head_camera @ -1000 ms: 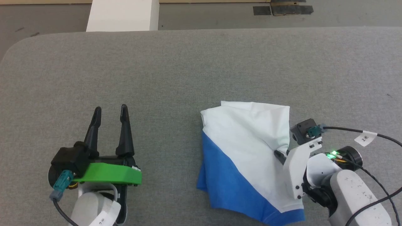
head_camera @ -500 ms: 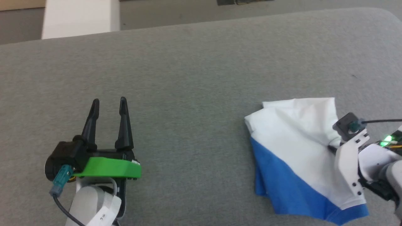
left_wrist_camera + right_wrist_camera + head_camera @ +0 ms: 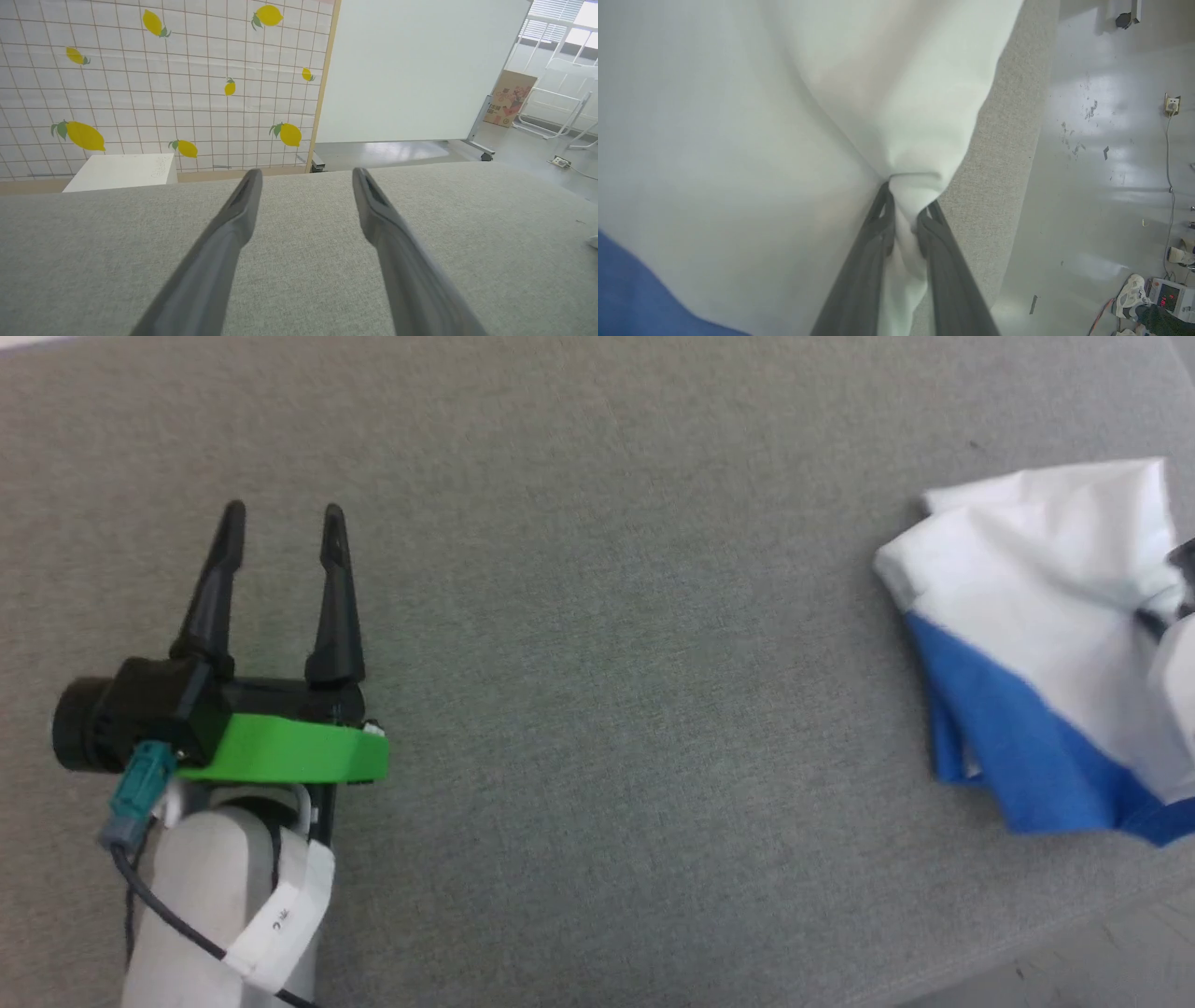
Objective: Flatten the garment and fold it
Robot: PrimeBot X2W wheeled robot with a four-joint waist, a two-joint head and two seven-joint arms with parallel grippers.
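Note:
The garment point(image 3: 1018, 588) lies bunched at the right of the grey table point(image 3: 597, 616), white on top with a bright blue part point(image 3: 1018, 728) toward me. In the right wrist view my right gripper point(image 3: 906, 200) is shut on a pinched fold of the garment's white cloth point(image 3: 784, 116), next to the table's edge point(image 3: 1004, 154). In the head view a small bit of that gripper's body point(image 3: 1184, 607) shows at the right border, its fingertips hidden. My left gripper point(image 3: 283, 513) hovers open over bare table far to the left, nothing between its fingers point(image 3: 233, 224).
The table's near edge point(image 3: 1074, 943) runs across the lower right, with floor point(image 3: 1101, 163) beyond it. Past the far edge stand a white box point(image 3: 121, 170), a lemon-print wall point(image 3: 163, 84) and a white board point(image 3: 420, 70).
The head camera has swung left and down, so the garment and right gripper now sit at the picture's right border. The right gripper keeps its grip on the cloth; the left stays open.

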